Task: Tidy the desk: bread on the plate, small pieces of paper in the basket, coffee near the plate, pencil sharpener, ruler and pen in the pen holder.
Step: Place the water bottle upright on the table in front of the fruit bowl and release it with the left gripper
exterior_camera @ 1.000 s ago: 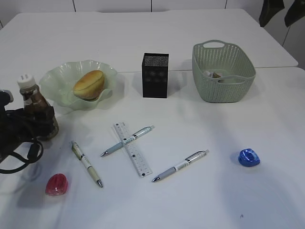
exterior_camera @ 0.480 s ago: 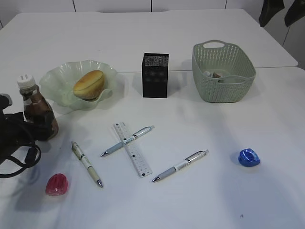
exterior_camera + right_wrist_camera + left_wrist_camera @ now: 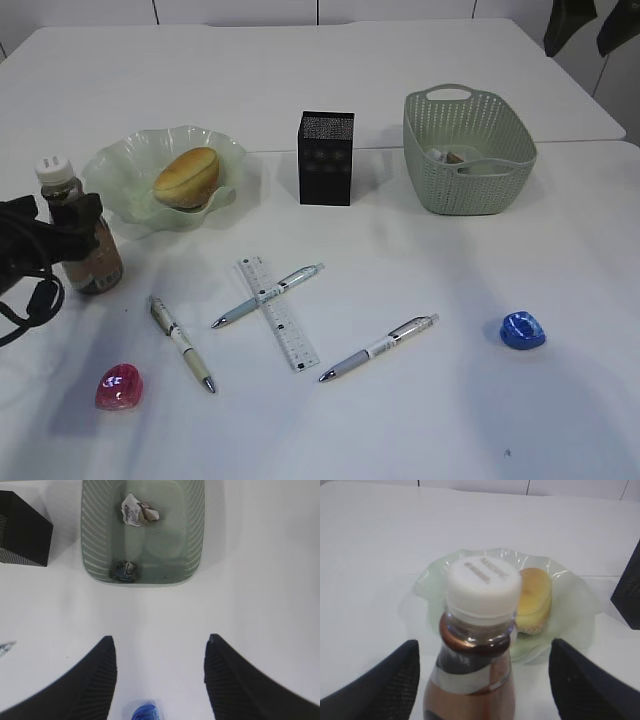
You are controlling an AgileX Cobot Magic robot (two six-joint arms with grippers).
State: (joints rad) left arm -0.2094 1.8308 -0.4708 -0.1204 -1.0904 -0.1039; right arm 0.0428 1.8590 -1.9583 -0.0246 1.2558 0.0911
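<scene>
At nine o'clock on the counter (image 3: pixel 420 60), the coffee (image 3: pixel 78 232) stands upright, a brown bottle with a white cap, just beside the plate (image 3: pixel 125 160). Its body sits between the two dark fingers (image 3: pixel 380 685) of the left hand (image 3: pixel 485 680), which are spread apart with a gap on either side of the bottle; the hand is released, not clenched on it. Behind the bottle, the pale green ruffled plate carries the bread (image 3: pixel 186 177), a golden-brown roll lying in its hollow. At twelve o'clock the pen holder (image 3: pixel 326 158), a black mesh box, stands upright. At two o'clock sits the sage-green basket (image 3: pixel 470 185), which holds a white paper scrap (image 3: pixel 139 510) and a darker crumpled scrap (image 3: pixel 123 571). The right hand (image 3: pixel 160 680) hangs above the bare counter on the near side of the basket, fingers parted and grasping nothing. Near the centre the clear ruler (image 3: pixel 278 312) lies flat, crossed by a pen (image 3: pixel 267 295); a second pen (image 3: pixel 379 347) lies toward four o'clock and a third (image 3: pixel 182 343) toward seven o'clock. A red sharpener (image 3: pixel 119 386) rests at seven o'clock, a blue one (image 3: pixel 523 329) at four o'clock.
</scene>
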